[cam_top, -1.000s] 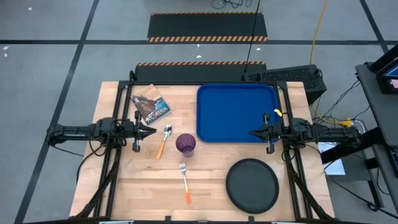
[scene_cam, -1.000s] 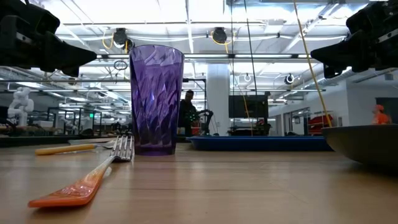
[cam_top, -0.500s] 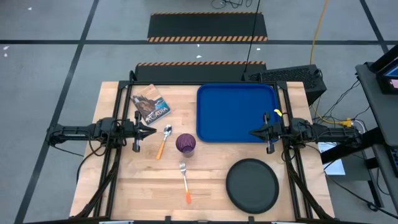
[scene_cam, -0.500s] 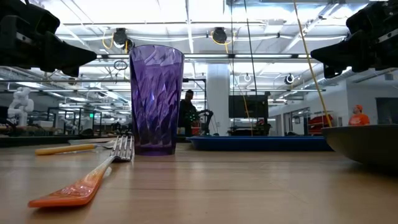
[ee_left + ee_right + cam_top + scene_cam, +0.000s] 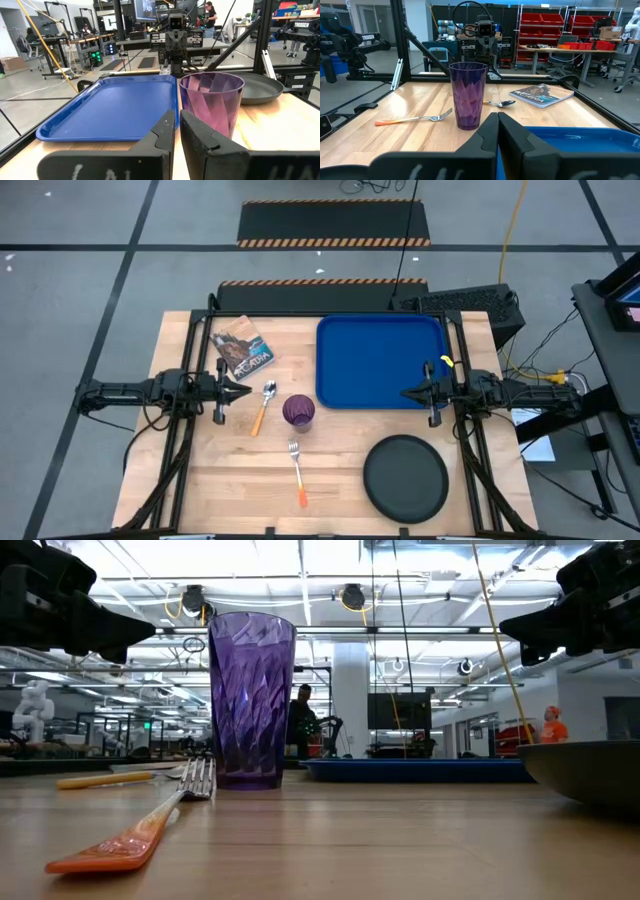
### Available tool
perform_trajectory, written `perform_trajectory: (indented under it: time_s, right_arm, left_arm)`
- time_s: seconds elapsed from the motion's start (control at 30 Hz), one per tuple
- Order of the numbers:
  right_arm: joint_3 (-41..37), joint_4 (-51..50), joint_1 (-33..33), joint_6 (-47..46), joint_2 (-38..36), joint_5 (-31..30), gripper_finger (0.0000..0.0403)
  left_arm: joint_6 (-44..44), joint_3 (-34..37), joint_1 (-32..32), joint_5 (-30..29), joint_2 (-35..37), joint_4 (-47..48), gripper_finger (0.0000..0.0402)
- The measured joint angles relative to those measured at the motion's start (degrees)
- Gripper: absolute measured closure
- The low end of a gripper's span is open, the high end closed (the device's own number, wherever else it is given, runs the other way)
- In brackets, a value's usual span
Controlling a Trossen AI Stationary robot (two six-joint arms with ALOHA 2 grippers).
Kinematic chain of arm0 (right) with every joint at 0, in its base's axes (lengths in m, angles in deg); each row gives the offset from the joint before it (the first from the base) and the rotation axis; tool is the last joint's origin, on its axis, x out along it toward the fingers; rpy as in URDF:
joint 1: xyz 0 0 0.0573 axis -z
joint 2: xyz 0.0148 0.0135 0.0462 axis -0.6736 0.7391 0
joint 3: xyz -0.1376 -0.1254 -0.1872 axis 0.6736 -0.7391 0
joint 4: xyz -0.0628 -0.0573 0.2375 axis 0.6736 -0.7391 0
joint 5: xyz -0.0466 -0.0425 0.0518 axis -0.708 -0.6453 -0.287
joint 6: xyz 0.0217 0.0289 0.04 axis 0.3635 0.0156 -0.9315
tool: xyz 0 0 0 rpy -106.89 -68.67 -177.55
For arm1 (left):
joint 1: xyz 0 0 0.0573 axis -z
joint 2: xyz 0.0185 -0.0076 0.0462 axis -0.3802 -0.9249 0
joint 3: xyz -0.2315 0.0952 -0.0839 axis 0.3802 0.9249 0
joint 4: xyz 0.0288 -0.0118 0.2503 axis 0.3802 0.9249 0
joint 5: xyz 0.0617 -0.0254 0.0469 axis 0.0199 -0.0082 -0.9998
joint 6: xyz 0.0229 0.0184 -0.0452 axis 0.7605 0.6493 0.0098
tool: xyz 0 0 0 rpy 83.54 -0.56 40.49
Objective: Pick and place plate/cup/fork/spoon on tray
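Observation:
The purple cup (image 5: 298, 411) stands upright on its base mid-table, with the orange-handled spoon (image 5: 264, 406) lying to its left and the fork (image 5: 297, 473) lying nearer the front edge. The black plate (image 5: 405, 477) lies at front right. The blue tray (image 5: 381, 361) lies at the far right. My left gripper (image 5: 247, 392) is shut and empty, above the table left of the spoon. My right gripper (image 5: 405, 393) is shut and empty, over the tray's near edge. The cup also shows in the left wrist view (image 5: 211, 100) and the right wrist view (image 5: 468, 94).
A small printed booklet (image 5: 242, 352) lies at the far left of the table. Black frame struts run along both table sides. Bare wood lies between fork and plate. A person in orange (image 5: 551, 724) stands far off in the room behind.

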Motion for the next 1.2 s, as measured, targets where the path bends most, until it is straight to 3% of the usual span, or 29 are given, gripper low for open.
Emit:
perform_trajectory:
  time_s: [1.2]
  right_arm:
    - [0.0,0.0,0.0,-0.02,0.0,-0.01,0.0403]
  left_arm:
    - [0.0,0.17,0.01,-0.56,0.01,-3.29,0.0369]
